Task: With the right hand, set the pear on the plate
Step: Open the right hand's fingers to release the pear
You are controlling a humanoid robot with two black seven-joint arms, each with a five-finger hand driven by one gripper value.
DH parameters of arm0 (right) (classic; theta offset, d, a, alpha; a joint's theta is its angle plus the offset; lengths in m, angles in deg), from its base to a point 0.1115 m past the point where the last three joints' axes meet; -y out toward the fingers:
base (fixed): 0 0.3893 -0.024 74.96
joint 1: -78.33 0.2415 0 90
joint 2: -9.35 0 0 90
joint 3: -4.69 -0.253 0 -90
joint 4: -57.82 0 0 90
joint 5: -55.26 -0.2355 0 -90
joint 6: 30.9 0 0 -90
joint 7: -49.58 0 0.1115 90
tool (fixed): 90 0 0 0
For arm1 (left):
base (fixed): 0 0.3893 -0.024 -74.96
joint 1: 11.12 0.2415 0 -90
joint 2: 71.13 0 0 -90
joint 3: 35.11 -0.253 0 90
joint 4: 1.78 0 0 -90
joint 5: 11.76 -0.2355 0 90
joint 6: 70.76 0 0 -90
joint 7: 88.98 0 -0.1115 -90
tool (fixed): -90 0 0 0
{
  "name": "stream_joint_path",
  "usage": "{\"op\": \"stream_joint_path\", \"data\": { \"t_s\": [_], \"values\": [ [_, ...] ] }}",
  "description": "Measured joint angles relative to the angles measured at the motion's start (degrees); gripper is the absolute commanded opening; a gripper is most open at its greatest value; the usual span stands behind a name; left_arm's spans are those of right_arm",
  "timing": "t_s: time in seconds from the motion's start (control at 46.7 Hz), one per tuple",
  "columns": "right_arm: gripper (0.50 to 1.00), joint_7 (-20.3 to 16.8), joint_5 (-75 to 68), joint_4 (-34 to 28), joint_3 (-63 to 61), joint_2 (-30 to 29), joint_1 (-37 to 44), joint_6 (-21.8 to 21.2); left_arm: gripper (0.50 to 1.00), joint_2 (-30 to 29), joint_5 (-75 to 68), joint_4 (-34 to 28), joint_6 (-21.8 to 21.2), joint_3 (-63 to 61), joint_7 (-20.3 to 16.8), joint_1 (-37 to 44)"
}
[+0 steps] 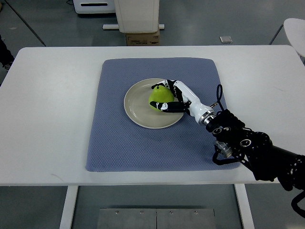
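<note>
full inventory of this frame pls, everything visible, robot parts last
pear: 1, yellow-green, on the plate, right of its centre
plate: 1, beige, round, in the middle of the mat
mat: 1, blue-grey, textured cloth, centred on the table
table: 1, white, fills most of the view
cardboard box: 1, brown, on the floor beyond the table's far edge
white unit: 1, white, on the floor behind the box, cut off at the top
right robot hand: 1, white and black, fingers curled around the pear over the plate; black arm comes in from the lower right
left robot hand: not in view
</note>
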Motion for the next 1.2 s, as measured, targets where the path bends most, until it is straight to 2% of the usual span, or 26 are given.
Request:
{"op": "stream_joint_path", "data": {
  "t_s": [0.064, 0.214, 1.027, 1.198],
  "values": [
    [0.97, 0.0, 0.0, -0.3, 0.0, 0.0, 0.0, 0.0, 1.0, 0.0, 0.0, 0.0, 0.0, 0.0, 0.0, 0.0],
    [0.987, 0.0, 0.0, -0.5, 0.0, 0.0, 0.1, 0.0, 1.0, 0.0, 0.0, 0.0, 0.0, 0.0, 0.0, 0.0],
    [0.993, 0.0, 0.0, -1.1, -2.0, 0.0, 1.0, -0.9, 1.0, 0.0, 0.0, 0.0, 0.0, 0.0, 0.0, 0.0],
    [0.993, 0.0, -0.1, -2.7, -2.1, 2.5, 0.9, -1.0, 1.0, 0.0, 0.0, 0.0, 0.0, 0.0, 0.0, 0.0]
  ]
}}
